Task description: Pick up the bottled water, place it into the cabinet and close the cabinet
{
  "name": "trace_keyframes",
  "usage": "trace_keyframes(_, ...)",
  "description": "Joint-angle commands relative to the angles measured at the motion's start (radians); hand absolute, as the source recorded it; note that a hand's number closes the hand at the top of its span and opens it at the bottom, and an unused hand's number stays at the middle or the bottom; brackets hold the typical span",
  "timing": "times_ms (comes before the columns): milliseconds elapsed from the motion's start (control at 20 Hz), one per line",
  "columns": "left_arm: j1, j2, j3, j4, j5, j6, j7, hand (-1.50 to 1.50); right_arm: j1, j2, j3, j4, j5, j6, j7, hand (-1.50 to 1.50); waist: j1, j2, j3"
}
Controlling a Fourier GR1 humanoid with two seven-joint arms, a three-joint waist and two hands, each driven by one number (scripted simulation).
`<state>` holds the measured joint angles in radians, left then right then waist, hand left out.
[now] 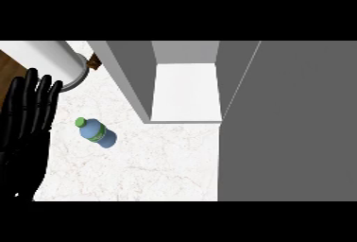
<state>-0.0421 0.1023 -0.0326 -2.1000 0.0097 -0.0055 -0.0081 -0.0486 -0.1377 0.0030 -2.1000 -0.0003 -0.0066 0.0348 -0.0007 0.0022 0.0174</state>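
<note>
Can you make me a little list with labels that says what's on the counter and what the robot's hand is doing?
bottle: bottled water, blue with a green cap, on the counter, nothing touching it
cabinet: cabinet, open, white shelf showing, nothing on the part in view
cabinet door: door, grey, swung open at the right
left hand: left hand, open, fingers up, resting at the left edge
right hand: not in view

A blue bottle (98, 134) with a green cap (81, 122) stands on white, faintly veined marble counter (153, 160), a grey cabinet (188, 80) with white inside at one o'clock, black left hand (24, 123) at nine
</note>
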Motion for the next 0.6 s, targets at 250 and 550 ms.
trace_keyframes(250, -0.106, 0.142, 0.281, 0.286, 0.244, -0.170, -0.122, -1.50, 0.204, 0.046, -0.002, -0.148, -0.041, 0.004, -0.019, -1.50, -0.015, -0.002, -0.018)
trace_keyframes(550, -0.047, 0.106, 0.273, 0.243, 0.397, -0.154, 0.114, -1.50, 0.363, -0.001, 0.169, -0.329, -0.200, 0.159, 0.138, -1.50, -0.012, -0.006, -0.018)
